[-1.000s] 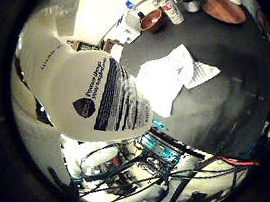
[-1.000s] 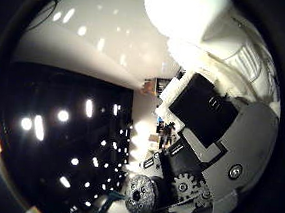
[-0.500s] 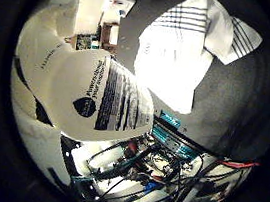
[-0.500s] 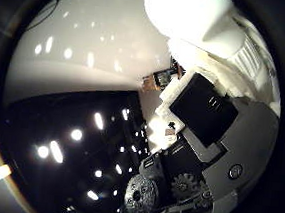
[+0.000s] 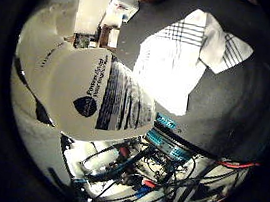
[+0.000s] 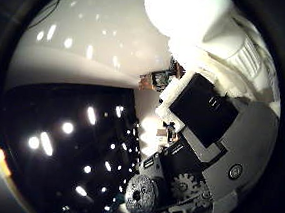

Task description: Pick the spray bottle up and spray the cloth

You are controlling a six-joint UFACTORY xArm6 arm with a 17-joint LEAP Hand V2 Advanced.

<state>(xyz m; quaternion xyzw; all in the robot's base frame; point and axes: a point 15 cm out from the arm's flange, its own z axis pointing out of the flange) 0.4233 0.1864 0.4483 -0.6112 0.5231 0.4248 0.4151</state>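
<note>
Fingers (image 6: 202, 112) of the hand (image 6: 213, 158) curled round the spray bottle (image 5: 95, 95), lifted close against the palm above the striped cloth (image 5: 181, 62) on the dark table (image 5: 223, 118); pick-up done, spraying seemingly left.

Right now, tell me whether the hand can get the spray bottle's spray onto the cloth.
Probably yes: the spray bottle sits close against the palm, and the cloth lies spread on the dark table with nothing between them.
</note>
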